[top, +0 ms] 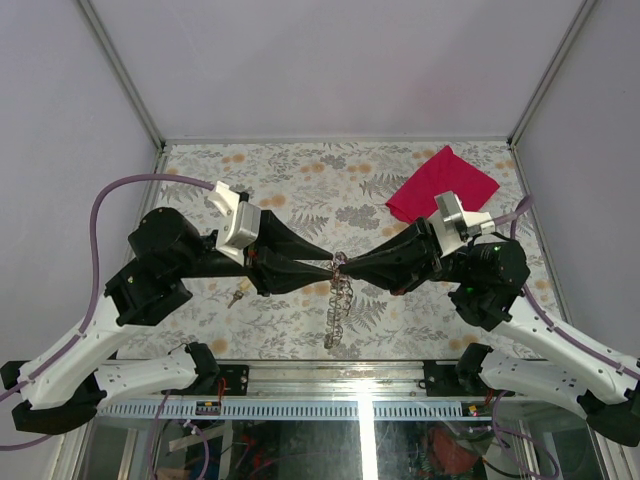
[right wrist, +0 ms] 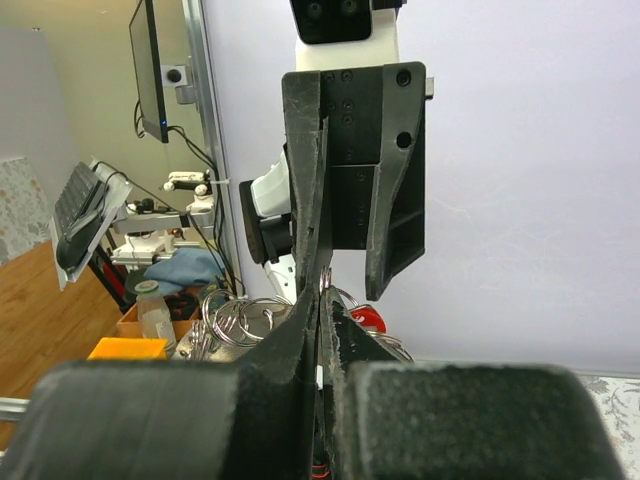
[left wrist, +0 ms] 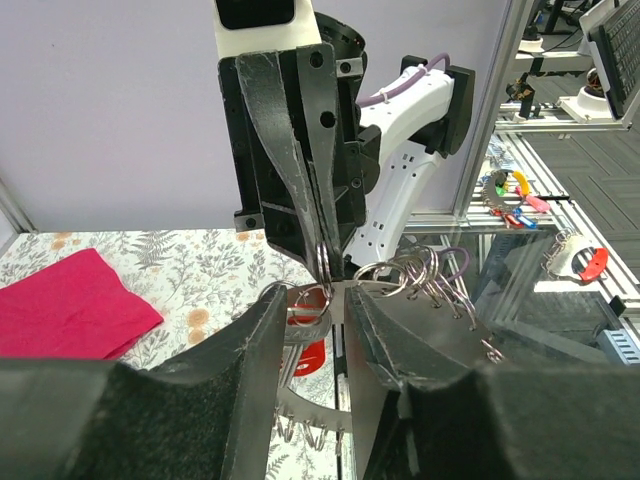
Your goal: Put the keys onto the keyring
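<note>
Red key [left wrist: 310,355]: on keyring [top: 337,290], we judge
Yellow key [top: 237,297]: on table [top: 300,180], unthreaded
Right gripper [top: 345,263]: pinching keyring; left gripper [top: 325,266]: spread

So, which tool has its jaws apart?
The left tool: a clear gap shows, while the right tool is pinched shut on a ring.

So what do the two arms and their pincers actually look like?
Both have white shells low down and black joints higher up; the left arm and right arm match. A lilac cable loops along each. The left gripper and right gripper are black tapering wedges with screw holes, each topped by a white camera block.
</note>
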Tool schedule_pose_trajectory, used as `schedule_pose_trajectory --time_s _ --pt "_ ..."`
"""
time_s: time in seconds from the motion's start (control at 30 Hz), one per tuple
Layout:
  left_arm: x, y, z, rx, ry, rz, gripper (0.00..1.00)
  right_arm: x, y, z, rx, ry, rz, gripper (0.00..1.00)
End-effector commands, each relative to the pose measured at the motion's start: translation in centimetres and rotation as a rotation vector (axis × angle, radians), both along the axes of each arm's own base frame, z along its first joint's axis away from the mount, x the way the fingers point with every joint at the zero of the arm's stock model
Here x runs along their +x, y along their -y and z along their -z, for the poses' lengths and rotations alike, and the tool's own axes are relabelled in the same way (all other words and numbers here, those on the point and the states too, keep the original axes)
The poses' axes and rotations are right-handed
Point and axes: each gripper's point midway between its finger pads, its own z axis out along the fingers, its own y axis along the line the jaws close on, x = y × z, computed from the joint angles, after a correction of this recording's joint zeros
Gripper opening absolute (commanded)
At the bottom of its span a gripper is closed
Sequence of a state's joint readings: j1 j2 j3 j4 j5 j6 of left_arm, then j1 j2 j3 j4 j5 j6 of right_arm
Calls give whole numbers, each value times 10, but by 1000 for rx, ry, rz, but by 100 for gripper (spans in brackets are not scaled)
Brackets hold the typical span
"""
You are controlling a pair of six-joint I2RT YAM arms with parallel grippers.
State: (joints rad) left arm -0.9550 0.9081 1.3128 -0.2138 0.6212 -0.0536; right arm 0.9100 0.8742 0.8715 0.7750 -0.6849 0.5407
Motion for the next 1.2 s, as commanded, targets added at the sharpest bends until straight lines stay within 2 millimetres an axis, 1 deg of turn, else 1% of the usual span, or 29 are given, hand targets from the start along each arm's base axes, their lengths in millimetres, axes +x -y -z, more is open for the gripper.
schedule_pose_trajectory --time_s 0.0,0.07,0.27,0.5,0.57,0.7,0.8,0.87,0.93,1.0,1.03,1.07,1.17 --pt "-6 1 -9 -38 23 36 31 -5 18 -33 128 67 49 0" --pt "-6 3 -7 -32 17 38 28 -6 18 -33 129 68 47 0" --pt "-4 5 -8 -30 17 40 25 -4 16 -31 121 64 47 0" --pt "-4 7 -9 -28 13 47 18 -2 14 -28 112 59 52 0" --pt "-3 8 -9 -29 12 45 15 -1 13 -26 108 59 56 0" --pt "0 7 -11 -30 1 23 1 1 11 -22 94 60 63 0" --pt "6 8 -11 -17 -17 -9 0 2 11 -20 82 65 76 0" --pt "10 9 -8 11 -31 -25 0 3 13 -19 71 73 90 0" --pt "12 10 -2 54 -43 -35 0 3 15 -19 55 87 112 7" --pt "15 9 6 109 -51 -49 0 5 17 -17 18 107 146 16" --pt "19 8 10 138 -54 -69 0 8 16 -10 -27 103 166 21" --pt "21 7 17 180 -62 -83 0 10 18 -8 -51 112 189 24" --pt "29 2 34 290 -74 -126 0 16 20 1 -113 130 240 29"
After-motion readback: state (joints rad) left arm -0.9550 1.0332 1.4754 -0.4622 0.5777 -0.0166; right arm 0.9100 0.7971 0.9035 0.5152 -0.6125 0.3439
